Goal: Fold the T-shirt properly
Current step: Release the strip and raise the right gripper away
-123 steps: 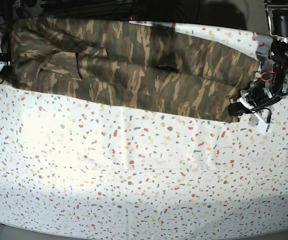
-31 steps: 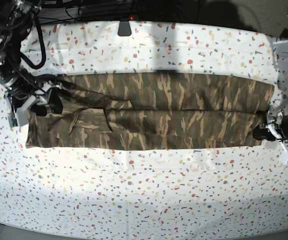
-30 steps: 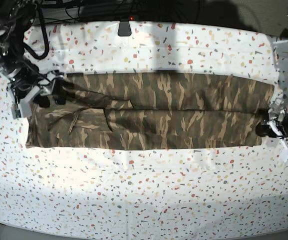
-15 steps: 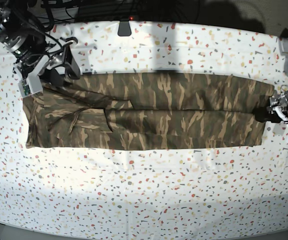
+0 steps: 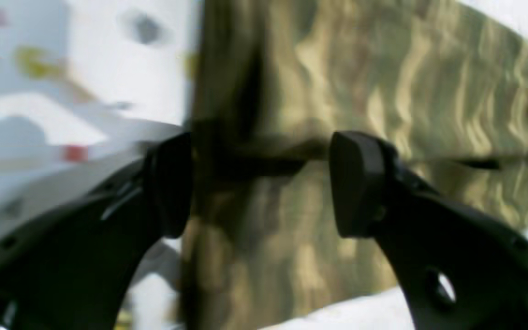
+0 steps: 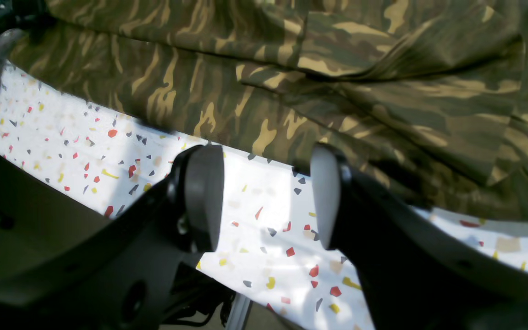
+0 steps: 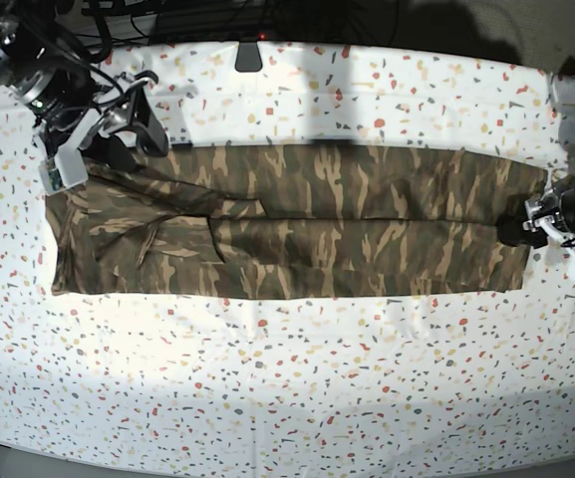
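I see the T-shirt [image 7: 297, 221] lying across the middle of the speckled desk [image 7: 287, 388] as a long, flat band, its sides already brought in lengthwise, so I judge the first stage of folding done. What I believe is left is the crosswise part: bringing one end over toward the other to make a compact packet, and smoothing the rumpled end.

My left tool [image 5: 259, 183] sits at the band's end on the base view's right. In its wrist view the jaws stand wide apart, straddling the cloth edge [image 5: 227, 156] without pinching it; the picture is blurred, so I cannot say if a pad brushes the fabric. I read it as empty.

My right tool [image 6: 266, 197] is at the other end, near the far corner of the shirt. Its jaws are parted with only the speckled desk between them, and the T-shirt [image 6: 291, 73] lies just beyond the fingertips, bunched into loose overlapping folds there. Nothing is held.

That end, where a sleeve seems tucked in, looks the least tidy, so I would expect it to need care before the next fold.
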Motion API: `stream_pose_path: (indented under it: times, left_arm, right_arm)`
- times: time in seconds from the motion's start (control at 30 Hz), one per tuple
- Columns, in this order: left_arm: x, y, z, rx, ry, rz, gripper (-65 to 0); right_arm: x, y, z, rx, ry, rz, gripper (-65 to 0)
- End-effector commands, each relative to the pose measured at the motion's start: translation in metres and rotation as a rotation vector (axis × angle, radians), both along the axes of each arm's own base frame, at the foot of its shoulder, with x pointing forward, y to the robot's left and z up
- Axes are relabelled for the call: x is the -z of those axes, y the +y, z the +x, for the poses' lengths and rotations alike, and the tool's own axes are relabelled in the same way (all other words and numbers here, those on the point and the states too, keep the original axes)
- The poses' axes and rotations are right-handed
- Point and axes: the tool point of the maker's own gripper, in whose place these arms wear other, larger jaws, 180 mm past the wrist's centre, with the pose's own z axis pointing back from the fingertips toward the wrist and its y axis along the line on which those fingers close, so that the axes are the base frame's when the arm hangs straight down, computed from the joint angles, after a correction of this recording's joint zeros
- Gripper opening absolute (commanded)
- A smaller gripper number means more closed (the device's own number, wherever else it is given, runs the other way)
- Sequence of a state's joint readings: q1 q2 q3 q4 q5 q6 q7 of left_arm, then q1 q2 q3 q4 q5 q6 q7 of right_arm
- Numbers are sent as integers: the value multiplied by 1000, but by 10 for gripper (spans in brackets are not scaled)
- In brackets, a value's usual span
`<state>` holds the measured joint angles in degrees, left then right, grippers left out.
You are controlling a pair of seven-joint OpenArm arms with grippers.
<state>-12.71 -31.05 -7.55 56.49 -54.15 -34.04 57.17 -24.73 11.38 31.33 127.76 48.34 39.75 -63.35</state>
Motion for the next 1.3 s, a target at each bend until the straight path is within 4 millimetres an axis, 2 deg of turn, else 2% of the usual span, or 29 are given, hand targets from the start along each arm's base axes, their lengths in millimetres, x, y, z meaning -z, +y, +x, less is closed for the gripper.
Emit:
stream_pose_path:
  times: [0.0, 0.17, 0.4, 0.53, 0.6, 0.63, 0.77, 0.8, 0.93, 1.13, 1.2, 1.27]
  left_arm:
    - [-15, 1, 11, -7, -50, -22, -208]
    - [-13, -2, 10, -2, -42, -25, -208]
    - [-23, 1, 24, -49, -123, -39, -208]
    - [-24, 1, 25, -53, -130, -41, -211]
    - [-23, 1, 25, -53, -129, -41, -258]
    - [-23, 2, 25, -53, -129, -41, -311]
    - [-28, -1, 27, -67, -142, -78, -599]
    - [-31, -3, 28, -70, -146, -99, -650]
    - [-41, -8, 32, -84, -167, -164, -650]
    - [-51, -25, 27, 4, -144, -178, -650]
    - [-57, -36, 27, 39, -165, -169, -650]
    - [-63, -55, 26, 82, -185, -182, -650]
  right_arm:
    - [-10, 3, 3, -16, -40, 7, -340]
    - [-10, 3, 2, -17, -36, 5, -340]
    - [-8, 3, 1, -18, -29, 2, -340]
    - [-8, 3, 1, -18, -29, 2, -340]
    - [-8, 3, 1, -18, -29, 2, -340]
    - [-8, 3, 1, -18, -29, 2, -340]
    - [-8, 3, 1, -18, -28, 1, -340]
    - [-8, 3, 1, -18, -28, 2, -340]
    - [-8, 3, 1, -19, -25, 0, -340]
    - [-9, 3, 2, -18, -32, 3, -340]
    - [-9, 3, 2, -17, -34, 4, -340]
    - [-10, 3, 2, -18, -35, 4, -340]
